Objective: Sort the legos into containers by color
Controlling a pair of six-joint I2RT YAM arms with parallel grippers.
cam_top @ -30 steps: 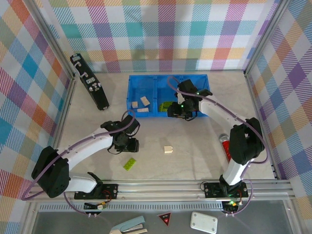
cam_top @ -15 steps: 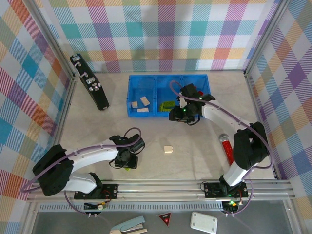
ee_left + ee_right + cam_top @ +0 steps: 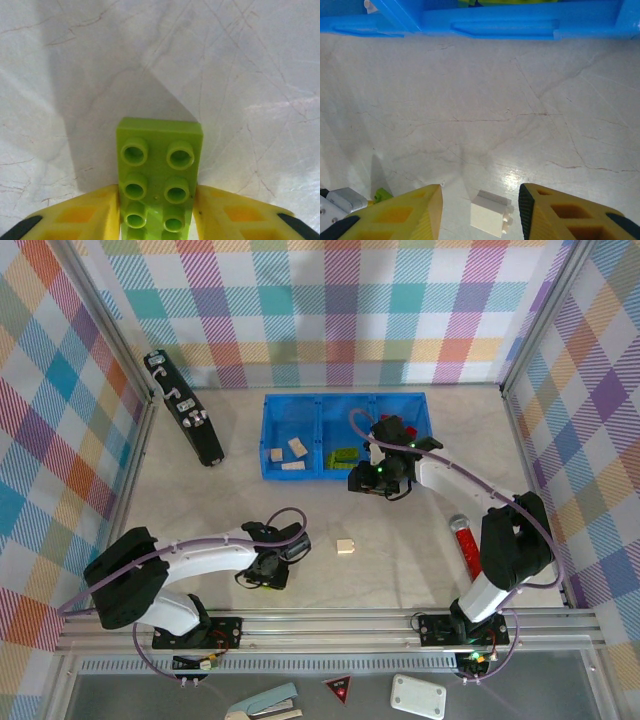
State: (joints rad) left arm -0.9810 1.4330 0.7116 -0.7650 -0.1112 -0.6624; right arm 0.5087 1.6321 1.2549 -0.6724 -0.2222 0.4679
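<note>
the green brick [image 3: 159,167] runs off the bottom edge of the left wrist view, so its near end can't be seen. the fingers [image 3: 75,217] of the left gripper [image 3: 158,205] are cropped there too. from above, the right gripper [image 3: 362,478] and its arm cover most of the right compartment of the tray [image 3: 283,428], and what lies in it can't be told. a pale object [image 3: 262,705] is cut by the bottom edge. the right wrist view crops the tray at its near wall, and a green scrap [image 3: 382,194] by the finger [image 3: 400,212] is too small to name.
</note>
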